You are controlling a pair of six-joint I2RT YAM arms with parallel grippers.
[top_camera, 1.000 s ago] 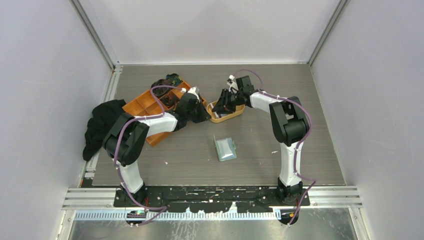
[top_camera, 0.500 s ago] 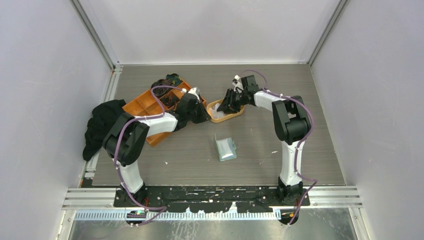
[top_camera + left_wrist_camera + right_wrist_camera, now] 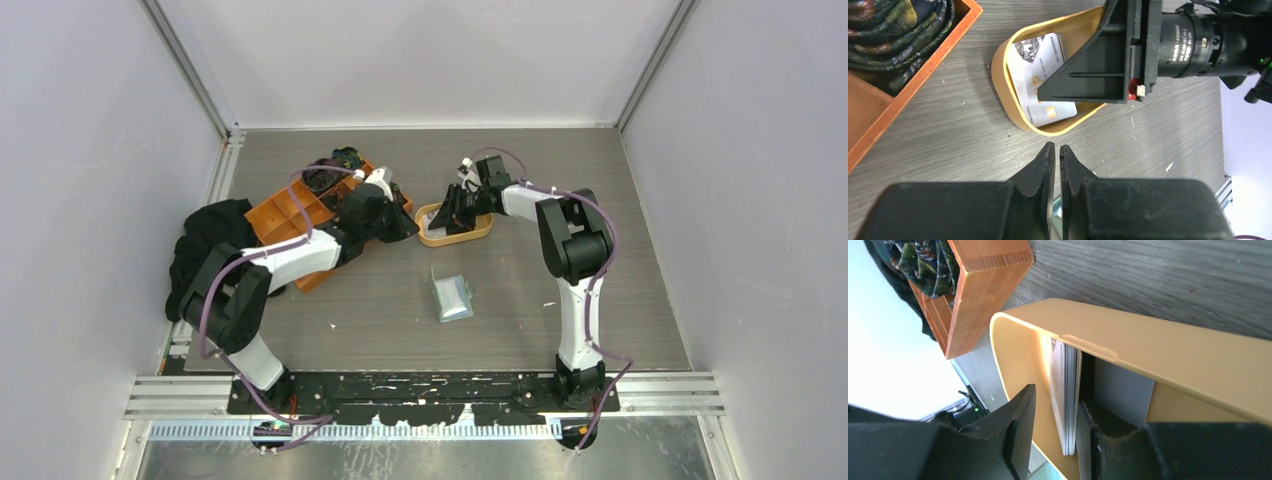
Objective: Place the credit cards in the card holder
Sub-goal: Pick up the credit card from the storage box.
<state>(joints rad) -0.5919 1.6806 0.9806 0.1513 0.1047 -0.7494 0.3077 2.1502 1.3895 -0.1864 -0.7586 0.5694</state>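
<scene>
Straddling the pale plastic credit cards [image 3: 1030, 70] in the oval orange dish [image 3: 1148, 350], the right gripper [image 3: 1055, 400] stands open, unclamped.
The left gripper [image 3: 1057, 150] hovers beside the dish, practically closed, empty; the sage-green folding card holder [image 3: 452, 297] lies well apart on the grey table [image 3: 620, 300].

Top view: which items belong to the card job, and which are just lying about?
Job: credit cards, card holder, oval dish holding the cards.
Lying about: orange compartment tray, patterned fabric in it, black cloth.
</scene>
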